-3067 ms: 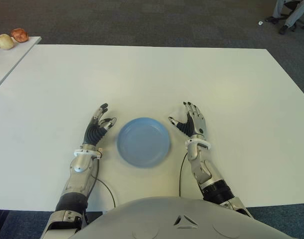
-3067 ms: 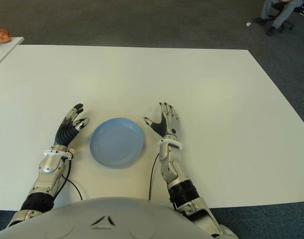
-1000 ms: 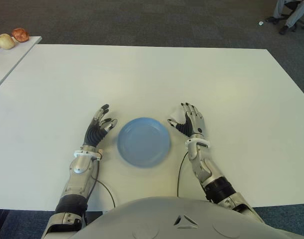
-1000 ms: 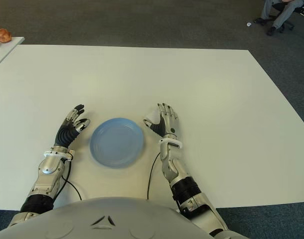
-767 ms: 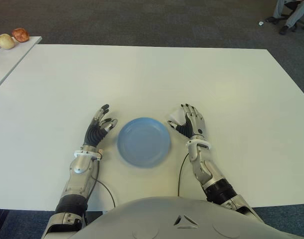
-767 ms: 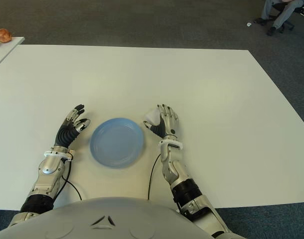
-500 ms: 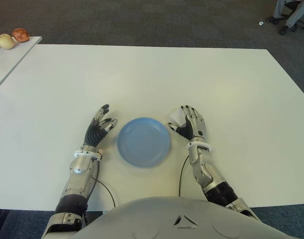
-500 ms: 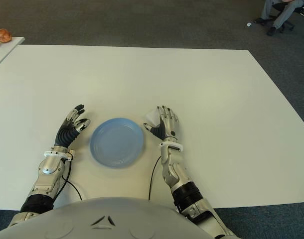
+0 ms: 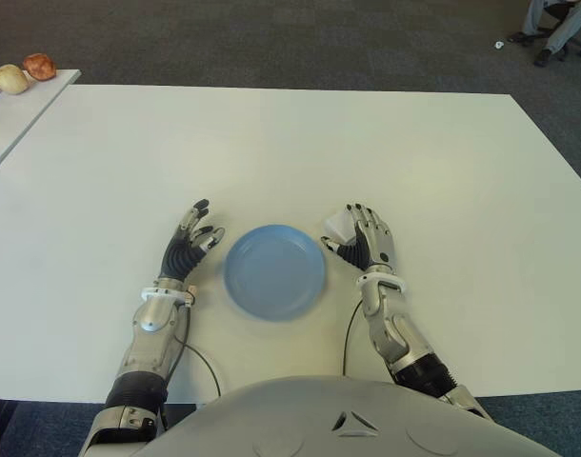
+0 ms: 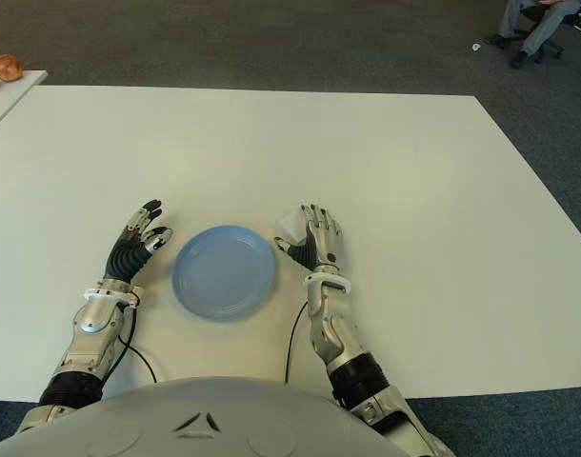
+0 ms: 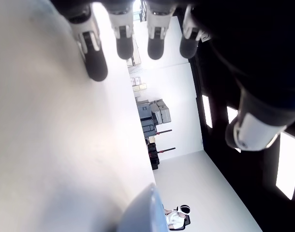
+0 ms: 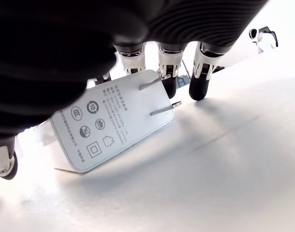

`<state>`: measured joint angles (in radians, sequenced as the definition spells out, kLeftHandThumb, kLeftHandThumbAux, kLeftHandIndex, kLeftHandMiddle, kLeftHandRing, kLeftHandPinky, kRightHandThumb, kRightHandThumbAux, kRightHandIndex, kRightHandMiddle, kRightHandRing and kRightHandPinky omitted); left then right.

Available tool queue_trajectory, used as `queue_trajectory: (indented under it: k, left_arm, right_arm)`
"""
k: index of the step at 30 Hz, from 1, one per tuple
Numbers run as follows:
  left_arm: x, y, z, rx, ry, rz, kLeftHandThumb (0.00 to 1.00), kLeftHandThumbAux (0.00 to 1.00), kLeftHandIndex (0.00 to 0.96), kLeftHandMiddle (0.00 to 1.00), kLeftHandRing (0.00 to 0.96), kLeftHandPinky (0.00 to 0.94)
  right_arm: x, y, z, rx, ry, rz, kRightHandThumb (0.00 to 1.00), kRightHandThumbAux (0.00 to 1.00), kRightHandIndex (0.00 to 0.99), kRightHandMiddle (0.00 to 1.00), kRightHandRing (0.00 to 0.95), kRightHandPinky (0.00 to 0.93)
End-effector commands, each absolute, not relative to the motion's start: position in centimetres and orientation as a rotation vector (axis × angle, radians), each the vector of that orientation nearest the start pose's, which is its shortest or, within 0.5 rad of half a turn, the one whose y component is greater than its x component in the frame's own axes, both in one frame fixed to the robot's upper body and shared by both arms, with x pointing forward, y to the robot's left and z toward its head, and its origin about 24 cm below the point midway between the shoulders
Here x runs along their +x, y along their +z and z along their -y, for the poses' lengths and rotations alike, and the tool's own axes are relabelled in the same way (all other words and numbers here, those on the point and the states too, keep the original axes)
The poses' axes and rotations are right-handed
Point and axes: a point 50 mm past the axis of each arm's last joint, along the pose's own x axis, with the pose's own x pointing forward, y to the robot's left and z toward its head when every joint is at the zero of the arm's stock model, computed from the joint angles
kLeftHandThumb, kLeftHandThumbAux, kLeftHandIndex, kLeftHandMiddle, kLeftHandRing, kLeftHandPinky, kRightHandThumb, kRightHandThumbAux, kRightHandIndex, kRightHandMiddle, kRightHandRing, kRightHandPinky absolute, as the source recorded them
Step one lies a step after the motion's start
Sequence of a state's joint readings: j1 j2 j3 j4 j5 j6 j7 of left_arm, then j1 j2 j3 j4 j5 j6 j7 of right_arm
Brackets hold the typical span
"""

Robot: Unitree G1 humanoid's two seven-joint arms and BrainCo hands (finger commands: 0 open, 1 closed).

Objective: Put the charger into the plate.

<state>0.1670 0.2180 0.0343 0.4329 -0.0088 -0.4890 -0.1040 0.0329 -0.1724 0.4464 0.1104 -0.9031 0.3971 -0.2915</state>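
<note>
A: Where are we seeing the charger [image 12: 111, 121]?

B: It's lying on the table [image 9: 367, 143] just right of the plate [image 9: 274, 271], under the fingers [image 12: 168, 67] of our right hand [image 9: 367, 243]. They're spread open beside it, so we're not judging them as clamped on it yet.

A: And the left hand [image 9: 186, 248]?

B: It's hovering relaxed, holding nothing, left of the plate.

A: What are we risking?

B: If we're closing on the prongs, the charger may tilt and slip free.
</note>
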Motion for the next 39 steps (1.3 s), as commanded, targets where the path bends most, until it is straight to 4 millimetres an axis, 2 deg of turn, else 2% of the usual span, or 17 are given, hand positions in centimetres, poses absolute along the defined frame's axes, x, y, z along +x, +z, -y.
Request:
queue_trajectory:
  k: [1, 23, 39]
  left_arm:
    - [17.1, -5.86, -21.54, 0.19, -0.047, -0.264, 0.0, 0.582, 0.063, 0.071, 0.061, 0.082]
    - [16.88, -5.62, -21.79, 0.195, -0.034, -0.257, 0.0, 0.594, 0.067, 0.082, 0.078, 0.105]
    - [16.77, -5.43, -21.97, 0.189, -0.035, -0.248, 0.0, 0.605, 0.083, 0.097, 0.091, 0.119]
  right_arm:
    - [21.94, -1.71, 12.5, -1.187, 0.031, -0.21, 0.291, 0.398, 0.0, 0.024, 0.058, 0.146]
    - [21.78, -1.65, 12.49, -1.138, 0.008, -0.209, 0.3, 0.398, 0.0, 0.043, 0.087, 0.179]
    - [22.38, -1.82, 12.67, -1.083, -0.039, -0.204, 0.348, 0.394, 0.0, 0.067, 0.102, 0.186]
